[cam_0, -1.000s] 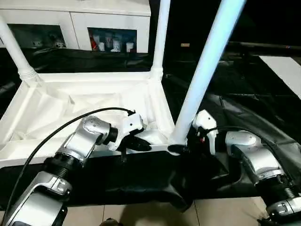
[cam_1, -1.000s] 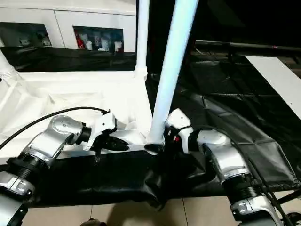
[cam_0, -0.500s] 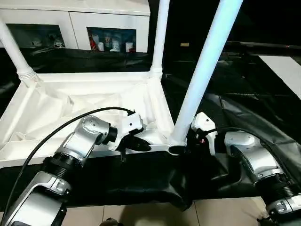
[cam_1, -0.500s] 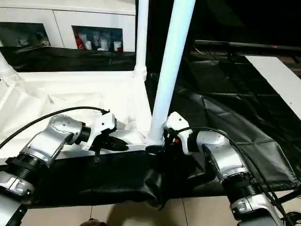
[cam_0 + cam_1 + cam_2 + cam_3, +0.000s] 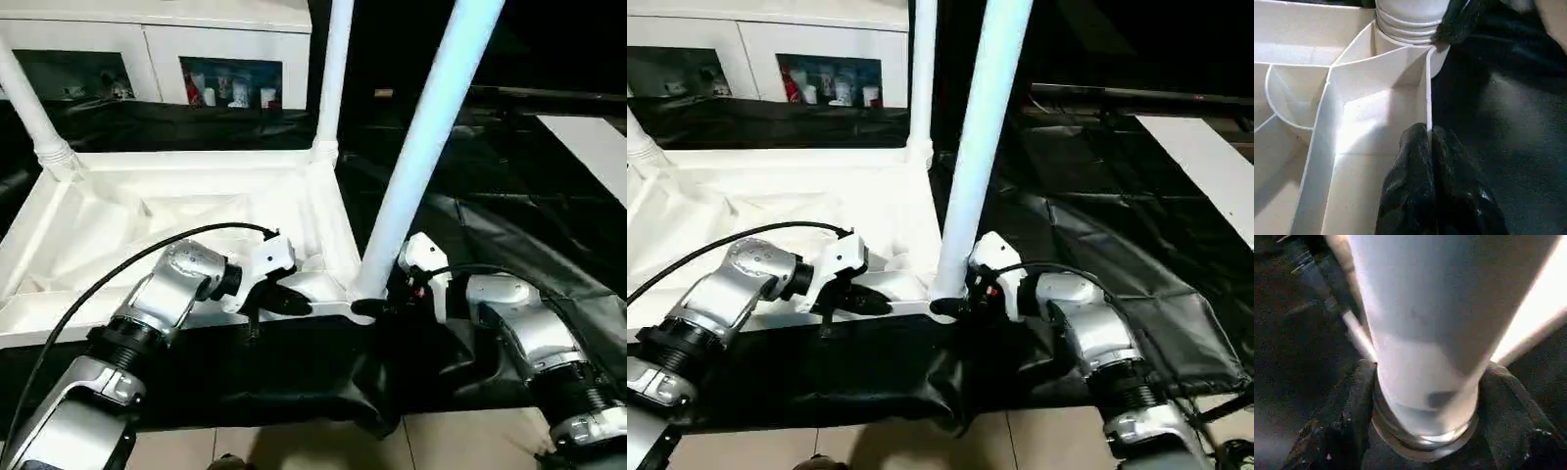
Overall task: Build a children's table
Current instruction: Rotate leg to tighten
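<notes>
At the near corner of the upturned tabletop [image 5: 176, 211] on the black sheet [image 5: 509, 225], my right gripper [image 5: 377, 305] is clamped on the leg [image 5: 416, 166]'s base. Left gripper [image 5: 284, 301] pinches the rim. I'd straighten the leg before pushing.

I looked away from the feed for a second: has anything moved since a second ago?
Barely. The near leg held by the right gripper has tipped slightly more upright at the tabletop's near corner. The left gripper stays pinched on the tabletop's rim, and the two far legs are standing as before.
</notes>
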Robot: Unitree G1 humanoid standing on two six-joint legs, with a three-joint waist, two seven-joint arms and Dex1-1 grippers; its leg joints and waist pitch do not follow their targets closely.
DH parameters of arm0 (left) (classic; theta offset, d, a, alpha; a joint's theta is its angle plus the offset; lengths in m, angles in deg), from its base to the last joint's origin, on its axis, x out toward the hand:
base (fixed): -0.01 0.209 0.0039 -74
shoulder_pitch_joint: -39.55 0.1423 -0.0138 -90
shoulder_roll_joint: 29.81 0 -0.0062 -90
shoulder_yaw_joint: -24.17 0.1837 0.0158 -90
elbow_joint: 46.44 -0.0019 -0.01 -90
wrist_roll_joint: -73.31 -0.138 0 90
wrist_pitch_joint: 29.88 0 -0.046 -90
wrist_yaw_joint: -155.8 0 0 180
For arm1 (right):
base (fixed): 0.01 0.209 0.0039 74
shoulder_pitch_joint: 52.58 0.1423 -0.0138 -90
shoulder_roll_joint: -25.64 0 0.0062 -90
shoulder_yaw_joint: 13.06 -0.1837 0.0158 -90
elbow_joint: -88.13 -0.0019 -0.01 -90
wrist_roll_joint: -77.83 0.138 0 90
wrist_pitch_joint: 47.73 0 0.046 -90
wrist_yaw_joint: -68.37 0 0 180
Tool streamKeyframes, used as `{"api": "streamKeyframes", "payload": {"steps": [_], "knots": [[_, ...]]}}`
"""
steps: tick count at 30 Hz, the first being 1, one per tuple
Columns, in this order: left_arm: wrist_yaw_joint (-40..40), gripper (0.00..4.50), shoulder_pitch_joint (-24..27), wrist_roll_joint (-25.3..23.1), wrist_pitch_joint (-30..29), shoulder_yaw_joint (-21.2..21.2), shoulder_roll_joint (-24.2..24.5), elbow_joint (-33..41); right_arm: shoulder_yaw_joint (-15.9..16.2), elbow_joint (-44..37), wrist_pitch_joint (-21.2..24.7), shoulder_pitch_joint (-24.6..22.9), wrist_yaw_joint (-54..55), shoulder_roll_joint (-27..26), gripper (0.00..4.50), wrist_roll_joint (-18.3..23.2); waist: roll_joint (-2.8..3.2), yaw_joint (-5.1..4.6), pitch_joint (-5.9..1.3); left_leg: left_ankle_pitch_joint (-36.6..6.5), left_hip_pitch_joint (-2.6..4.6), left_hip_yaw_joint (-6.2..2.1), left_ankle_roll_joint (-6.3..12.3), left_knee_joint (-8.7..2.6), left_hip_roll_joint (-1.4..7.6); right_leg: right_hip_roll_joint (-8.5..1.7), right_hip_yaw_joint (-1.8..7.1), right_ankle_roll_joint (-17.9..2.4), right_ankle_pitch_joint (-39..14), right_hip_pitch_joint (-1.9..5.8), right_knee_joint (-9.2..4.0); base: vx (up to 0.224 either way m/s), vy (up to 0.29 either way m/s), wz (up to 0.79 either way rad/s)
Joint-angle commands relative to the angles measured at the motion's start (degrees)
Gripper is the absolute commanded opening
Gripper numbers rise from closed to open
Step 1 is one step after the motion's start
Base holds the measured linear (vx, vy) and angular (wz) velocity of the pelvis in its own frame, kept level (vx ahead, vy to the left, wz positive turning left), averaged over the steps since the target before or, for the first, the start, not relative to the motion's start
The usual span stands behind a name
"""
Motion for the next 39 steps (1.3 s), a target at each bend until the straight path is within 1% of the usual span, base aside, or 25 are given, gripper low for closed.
{"api": "streamKeyframes", "payload": {"steps": [1,2,3,4,5,6,7,8,12,13,17,19,21,23,24,27,28,29,30,31,32,34,35,36,39], "knots": [[-1.73,0.0,-0.66,-0.34,-0.9,1.42,-2.9,-1.3,-2.19,2.27,1.38,0.6,8.08,-2.15,2.67,-0.43,0.7,-0.14,-3.83,-13.81,1.25,-1.15,-1.06,-4.45,2.11,-3.08,2.0,-14.27,-9.88,2.48,-3.95,0.0,0.0,0.0],[-3.32,0.0,-1.05,-0.68,-1.1,1.17,-3.63,-2.24,-2.53,2.7,1.62,0.51,9.94,-3.02,2.67,-0.62,0.73,-0.23,-3.81,-15.18,1.56,-1.24,-1.8,-4.56,2.17,-3.1,2.0,-13.5,-12.3,2.29,-4.24,0.0,0.0,0.0],[-7.19,0.0,-2.0,-1.34,-1.6,0.45,-5.25,-4.28,-3.16,3.16,2.2,0.33,13.63,-4.81,2.67,-0.95,0.73,-0.3,-3.71,-15.93,1.56,-1.25,-2.04,-4.61,2.17,-3.1,2.05,-13.18,-13.36,2.21,-4.37,0.0,0.0,0.0],[-11.05,0.0,-3.08,-1.78,-2.4,-0.34,-7.02,-6.33,-4.23,3.87,3.13,0.51,17.95,-6.9,2.67,-0.92,1.03,-0.41,-3.51,-17.37,1.65,-1.32,-2.56,-4.77,2.17,-3.07,2.08,-12.58,-15.38,2.07,-4.65,0.0,0.0,0.0],[-11.39,0.0,-3.17,-1.82,-2.48,-0.4,-7.18,-6.51,-4.33,3.94,3.21,0.53,18.34,-7.09,2.67,-0.91,0.87,-0.48,-3.49,-19.34,2.04,-1.45,-3.2,-4.83,2.16,-3.12,2.03,-11.98,-17.95,1.84,-5.0,0.0,0.0,0.0],[-15.44,0.0,-4.3,-2.05,-3.33,-1.38,-9.05,-8.55,-5.46,4.88,3.83,0.94,22.63,-9.13,2.67,-0.92,1.06,-0.5,-3.55,-20.3,2.03,-1.68,-3.58,-4.9,2.12,-3.17,2.0,-11.41,-19.27,1.87,-5.05,0.0,0.0,0.0],[-20.67,0.0,-5.86,-1.76,-4.6,-3.06,-11.7,-11.15,-7.05,6.63,3.92,1.93,28.22,-11.73,2.67,-1.07,1.0,-0.7,-3.55,-20.33,1.92,-1.53,-3.71,-4.92,2.06,-3.09,2.06,-11.22,-19.21,1.8,-5.11,0.0,0.0,0.0],[-22.3,0.0,-6.57,-1.49,-5.32,-3.62,-12.88,-12.13,-7.94,7.69,4.12,2.59,30.83,-12.92,2.67,-0.92,1.09,-0.78,-3.6,-20.51,2.07,-1.51,-4.21,-4.87,2.02,-3.07,2.11,-11.22,-19.04,1.52,-5.2,0.0,0.0,0.0],[-30.36,0.0,-9.44,-1.73,-6.03,-5.34,-18.18,-17.16,-11.05,14.61,3.21,6.67,44.62,-17.72,2.67,-2.09,1.27,-0.92,-3.71,-19.73,1.85,-1.63,-4.0,-4.96,1.89,-3.01,2.05,-10.88,-17.21,1.73,-5.21,0.0,0.0,0.0],[-32.08,0.0,-10.11,-2.34,-5.42,-5.24,-19.34,-18.8,-11.41,16.22,2.51,7.86,47.11,-18.96,2.67,-2.23,1.32,-0.99,-3.78,-19.79,1.98,-1.57,-3.85,-4.87,1.78,-2.94,2.07,-10.65,-16.82,1.6,-5.26,0.0,0.0,0.0],[-34.39,0.0,-11.21,-3.45,-4.12,-4.97,-20.86,-21.69,-10.86,18.66,1.55,9.93,49.75,-20.82,2.67,-3.35,1.15,-0.98,-3.91,-17.7,1.56,-1.46,-2.46,-4.83,1.62,-2.82,2.03,-10.38,-14.11,2.08,-5.12,0.0,0.0,0.0],[-34.72,0.0,-11.87,-3.5,-3.75,-5.21,-20.89,-22.96,-9.87,18.94,0.37,10.58,47.26,-20.73,2.67,-4.21,1.18,-0.9,-3.94,-16.76,1.37,-1.4,-1.74,-4.82,1.62,-2.91,2.01,-10.31,-13.33,2.24,-5.1,0.0,0.0,0.0],[-33.86,0.0,-11.93,-3.77,-3.58,-4.97,-20.12,-22.67,-9.89,16.41,-0.26,9.77,41.65,-20.34,2.67,-2.5,1.18,-0.81,-3.95,-16.63,1.41,-1.39,-1.23,-4.85,1.7,-2.91,1.99,-10.42,-13.16,2.31,-5.07,0.0,0.0,0.0],[-33.74,0.0,-11.93,-3.79,-3.59,-4.95,-20.01,-22.6,-9.87,16.0,-0.31,9.64,40.84,-20.26,2.67,-2.26,1.21,-0.74,-3.94,-16.68,1.44,-1.35,-0.84,-4.86,1.81,-2.97,2.02,-10.58,-13.15,2.28,-5.14,0.0,0.0,0.0],[-32.95,0.0,-12.0,-3.85,-3.6,-4.78,-19.44,-22.42,-9.89,14.21,-0.81,9.18,37.87,-19.71,3.23,-1.45,1.17,-0.67,-3.99,-16.32,1.45,-1.33,-0.7,-4.84,1.82,-2.97,2.01,-10.79,-12.82,2.32,-5.11,0.0,0.0,0.0],[-28.07,0.0,-11.23,-3.25,-3.92,-4.16,-17.46,-19.79,-9.7,9.63,-0.59,8.0,31.59,-16.1,3.47,0.3,1.05,-0.5,-3.98,-15.33,1.21,-1.36,0.35,-4.88,1.88,-2.97,1.98,-11.1,-11.01,2.65,-4.95,0.0,0.0,0.0],[-28.07,0.0,-11.23,-3.25,-3.92,-4.16,-17.46,-19.79,-9.7,9.63,-0.59,8.0,31.59,-16.1,3.47,0.3,0.9,-0.8,-4.04,-14.32,0.71,-1.46,0.66,-4.87,1.87,-3.03,1.95,-11.33,-9.85,2.97,-4.66,0.0,0.0,0.0],[-26.18,0.0,-10.85,-2.93,-4.4,-3.94,-16.78,-18.56,-9.55,8.21,-0.08,7.61,29.36,-14.67,3.72,0.93,0.74,-1.02,-4.13,-13.51,0.52,-1.54,0.78,-4.86,1.81,-3.04,1.82,-11.44,-9.42,3.17,-4.54,0.0,0.0,0.0],[-23.66,0.0,-10.21,-2.77,-4.81,-3.32,-15.67,-16.87,-8.43,6.65,0.09,7.05,26.08,-11.97,3.8,0.84,0.82,-1.04,-4.16,-12.54,0.6,-1.51,1.23,-4.7,1.88,-3.04,1.79,-11.64,-8.61,3.16,-4.47,0.0,0.0,0.0],[-22.48,0.0,-9.89,-2.72,-5.03,-3.02,-15.09,-16.08,-7.72,5.82,0.26,6.73,24.14,-10.5,3.83,0.76,0.61,-1.21,-4.1,-11.91,0.73,-1.24,2.03,-4.46,1.85,-3.01,1.9,-12.36,-7.76,2.92,-4.56,0.0,0.0,0.0],[-19.56,0.0,-9.1,-2.62,-4.5,-2.27,-13.72,-14.38,-6.62,4.0,0.5,5.92,19.91,-7.36,3.83,0.61,0.71,-1.0,-4.17,-11.58,0.89,-1.32,2.15,-4.41,1.92,-3.01,1.81,-12.69,-7.52,3.03,-4.45,0.0,0.0,0.0],[-17.98,0.0,-8.66,-2.57,-4.02,-1.87,-12.99,-13.51,-6.18,3.04,0.63,5.48,17.72,-5.79,3.89,0.57,0.77,-0.91,-4.13,-10.27,0.89,-1.0,2.97,-4.2,1.92,-2.96,1.97,-13.74,-5.89,2.83,-4.31,0.0,0.0,0.0],[-14.67,0.0,-7.44,-1.99,-4.76,-1.15,-11.14,-11.0,-4.84,0.85,0.92,4.28,12.06,-2.1,3.89,0.87,0.81,-0.66,-4.19,-10.05,0.93,-1.07,3.29,-4.23,2.05,-2.96,1.9,-14.26,-5.12,3.04,-4.21,0.0,0.0,0.0],[-14.67,0.0,-7.44,-1.99,-4.76,-1.15,-11.14,-11.0,-4.84,0.85,0.92,4.28,12.06,-2.1,3.89,0.87,0.81,-0.52,-4.1,-9.53,0.95,-0.97,3.68,-4.14,2.14,-2.89,1.96,-14.64,-4.05,2.88,-4.08,0.0,0.0,0.0],[-6.67,0.0,-4.74,-0.99,-3.97,0.72,-6.64,-6.2,-2.06,-2.72,0.6,1.98,0.5,4.64,3.89,0.83,0.94,-0.07,-3.98,-10.95,1.07,-1.08,3.78,-4.25,2.34,-3.0,1.87,-14.97,-5.86,2.87,-4.2,0.0,0.0,0.0]]}}
